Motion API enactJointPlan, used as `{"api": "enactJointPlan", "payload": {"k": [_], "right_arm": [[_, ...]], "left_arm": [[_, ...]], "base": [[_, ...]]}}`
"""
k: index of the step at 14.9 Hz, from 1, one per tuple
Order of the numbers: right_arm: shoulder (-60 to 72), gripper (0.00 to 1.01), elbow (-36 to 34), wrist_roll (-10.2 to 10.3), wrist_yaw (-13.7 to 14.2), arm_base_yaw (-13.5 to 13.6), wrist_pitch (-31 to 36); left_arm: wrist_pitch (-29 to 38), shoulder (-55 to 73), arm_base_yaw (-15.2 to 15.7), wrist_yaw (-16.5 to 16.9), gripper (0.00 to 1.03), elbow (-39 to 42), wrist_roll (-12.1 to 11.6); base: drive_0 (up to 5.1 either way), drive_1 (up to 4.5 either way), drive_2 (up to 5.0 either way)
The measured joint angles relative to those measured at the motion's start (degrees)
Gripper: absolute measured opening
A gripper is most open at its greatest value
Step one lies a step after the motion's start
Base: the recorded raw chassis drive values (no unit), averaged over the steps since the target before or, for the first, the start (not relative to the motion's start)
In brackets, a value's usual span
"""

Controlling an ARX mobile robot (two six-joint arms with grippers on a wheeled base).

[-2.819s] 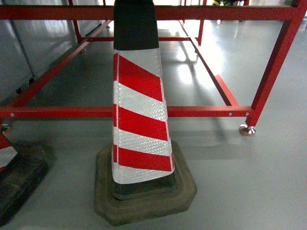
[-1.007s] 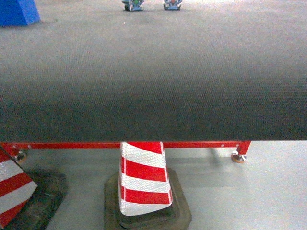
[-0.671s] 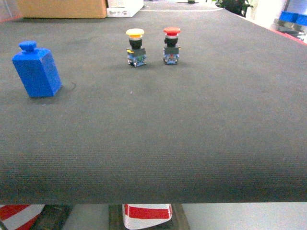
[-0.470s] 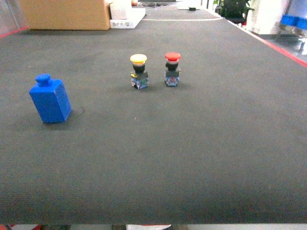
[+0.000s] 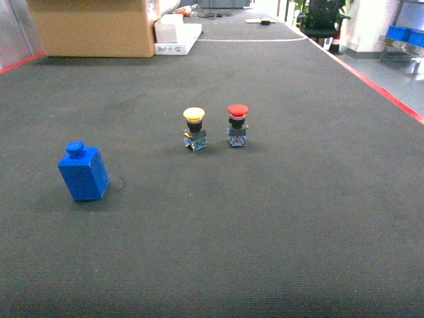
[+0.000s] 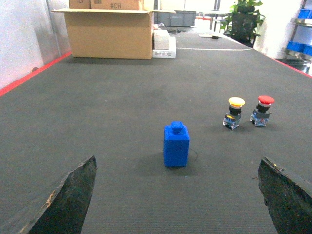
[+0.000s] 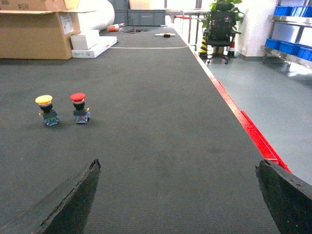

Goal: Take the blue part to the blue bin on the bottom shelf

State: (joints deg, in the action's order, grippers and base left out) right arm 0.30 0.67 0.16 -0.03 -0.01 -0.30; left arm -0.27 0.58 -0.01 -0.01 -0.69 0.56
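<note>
We saw the small blue blocky plastic part (image 5: 83,172) standing upright well in from the dark tabletop's (image 5: 278,218) left edge. Our left gripper (image 6: 178,195) gaped wide and empty before it; our right gripper (image 7: 178,195) likewise held nothing.

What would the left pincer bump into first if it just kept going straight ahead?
Probably the blue part. It stands upright on the dark mat, nearly centred between the open left pincer's fingertips. Nothing else lies before it, though depth is hard to judge.

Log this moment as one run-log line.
stage: approach | blue part: upright on black mat, untouched | left claw: open, facing part | right claw: open, empty | buttons: yellow-capped, red-capped, side by side
</note>
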Motion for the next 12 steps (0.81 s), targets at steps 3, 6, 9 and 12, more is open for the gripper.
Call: {"api": "enactJointPlan", "payload": {"k": [3,6,9,12], "right_arm": [[0.00,0.98,0.00,-0.02,0.02,0.00,0.00],[0.00,0.98,0.00,-0.02,0.02,0.00,0.00],[0.00,0.98,0.00,0.00,0.00,0.00,0.02],[0.00,0.98,0.00,-0.02,0.02,0.00,0.02]], "left_arm": [[0.04,0.00,0.00,-0.02,0.98,0.00,0.00],[0.02,0.00,0.00,-0.02,0.98,0.00,0.00],[-6.19,9.90,-5.27,-9.90,0.98,-3.28,5.05],[25.88,37.79,-8.68,-15.41,0.98,-3.85,5.01]], "base": [[0.0,0.00,0.0],[0.0,0.00,0.0],[0.0,0.00,0.0],[0.0,0.00,0.0]]}}
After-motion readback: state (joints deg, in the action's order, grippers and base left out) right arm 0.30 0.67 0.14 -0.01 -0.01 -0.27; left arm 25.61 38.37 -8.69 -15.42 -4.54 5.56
